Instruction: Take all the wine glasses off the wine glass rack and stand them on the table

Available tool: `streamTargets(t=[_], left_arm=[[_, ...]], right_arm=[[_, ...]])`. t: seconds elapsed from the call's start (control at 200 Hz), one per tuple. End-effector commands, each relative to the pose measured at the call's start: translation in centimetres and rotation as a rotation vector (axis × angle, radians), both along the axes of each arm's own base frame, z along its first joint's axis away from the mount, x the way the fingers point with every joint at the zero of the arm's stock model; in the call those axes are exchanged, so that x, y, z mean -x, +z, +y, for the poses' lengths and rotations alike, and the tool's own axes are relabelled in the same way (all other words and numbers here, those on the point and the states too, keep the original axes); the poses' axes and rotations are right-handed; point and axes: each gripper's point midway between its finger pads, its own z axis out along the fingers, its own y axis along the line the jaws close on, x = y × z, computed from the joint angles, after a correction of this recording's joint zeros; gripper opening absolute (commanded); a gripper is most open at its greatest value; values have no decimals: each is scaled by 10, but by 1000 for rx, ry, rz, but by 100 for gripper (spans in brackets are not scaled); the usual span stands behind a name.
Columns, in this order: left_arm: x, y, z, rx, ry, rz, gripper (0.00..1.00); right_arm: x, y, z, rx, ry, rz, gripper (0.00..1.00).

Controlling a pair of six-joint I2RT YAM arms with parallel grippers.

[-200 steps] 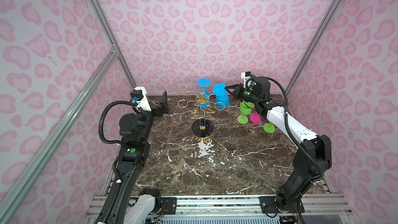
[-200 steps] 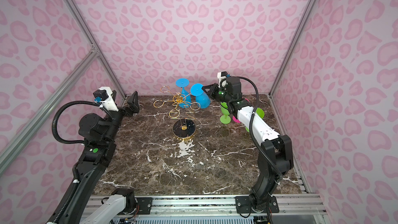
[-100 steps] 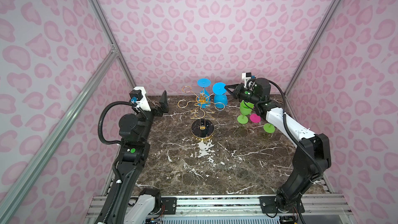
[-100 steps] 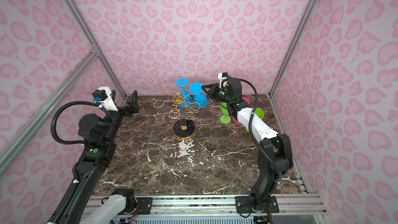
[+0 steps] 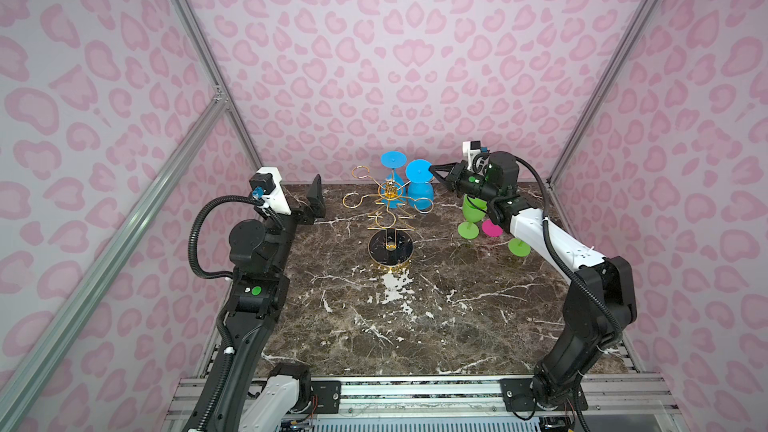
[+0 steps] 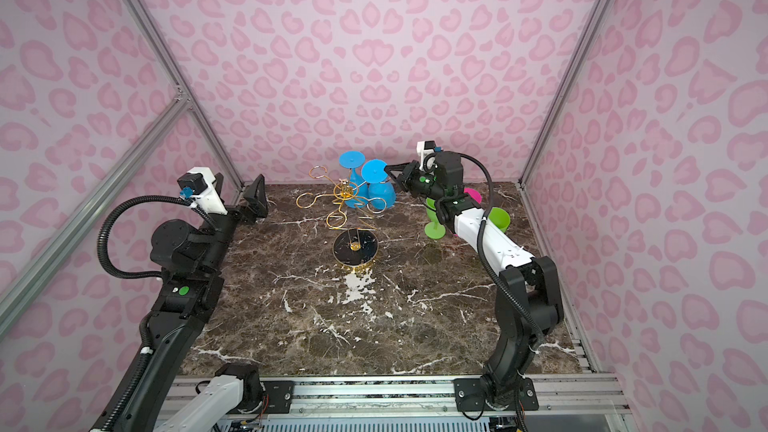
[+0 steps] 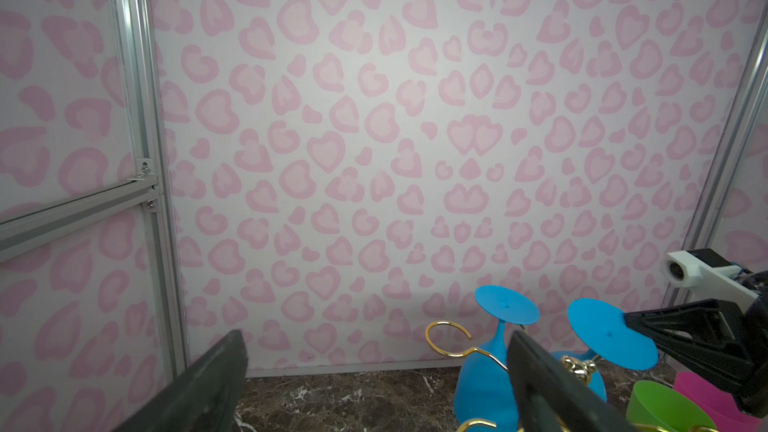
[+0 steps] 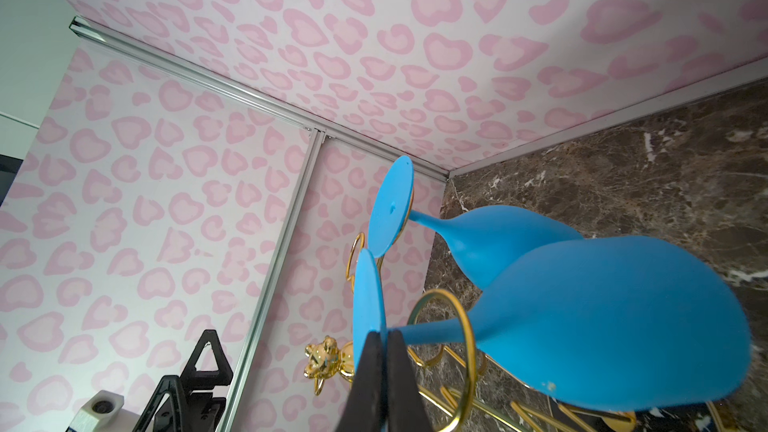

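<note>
The wine glass rack [image 5: 390,248] [image 6: 355,246] stands at the back middle of the table, gold wire arms over a round black base. Two blue wine glasses hang upside down on its far side. My right gripper [image 5: 434,170] [image 6: 388,169] [image 8: 380,342] is shut on the rim of the nearer blue wine glass's foot [image 5: 419,171] [image 6: 374,171] [image 8: 368,297]. That glass's stem passes through a gold loop [image 8: 465,347]. The second blue glass [image 5: 392,159] [image 6: 352,160] [image 8: 490,238] hangs just behind it. My left gripper [image 5: 303,203] [image 7: 374,367] stands open and empty, left of the rack.
Under my right forearm, to the right of the rack, stand two green glasses [image 5: 471,211] [image 6: 498,218] and a pink one [image 5: 492,228] [image 6: 471,194]. The back wall is close behind the rack. Aluminium frame posts rise at the back corners.
My right gripper and the blue glass's foot have edged slightly left, toward the rack's centre. The left arm has not moved.
</note>
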Motion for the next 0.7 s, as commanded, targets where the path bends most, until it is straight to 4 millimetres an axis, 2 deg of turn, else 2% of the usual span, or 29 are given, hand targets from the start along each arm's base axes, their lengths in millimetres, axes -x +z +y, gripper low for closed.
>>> streamTargets(t=[0.0,0.375,0.695], left_arm=[[3,9,2,2,6,-41,99],[4,10,2,3,6,-45,98],[6,12,2,5,8,-50,98]], right_arm=[[3,6,3,-12,17,-33,0],[15,2,11,0,41,-25,0],[25,1,8,20,30,-24,0]])
